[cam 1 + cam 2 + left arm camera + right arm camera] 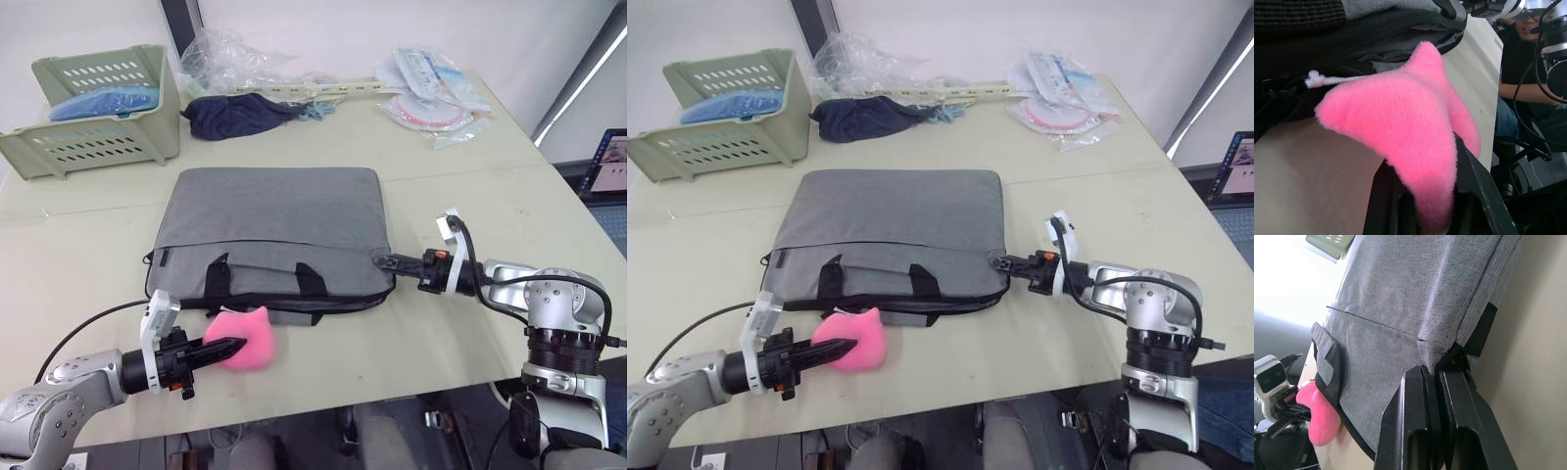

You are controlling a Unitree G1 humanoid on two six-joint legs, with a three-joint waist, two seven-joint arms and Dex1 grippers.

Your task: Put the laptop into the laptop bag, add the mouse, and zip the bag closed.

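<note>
Left gripper clamps the pink fuzzy plush lump near the bench's front edge. Right gripper, fingers together, pinches the grey fabric laptop bag's corner.

Head stereo pair looks forward and down over the table. Left wrist camera sits close against the pink fuzzy lump. Right wrist camera sits close at the grey bag corner. Both wrist views share that lump and bag.
</note>
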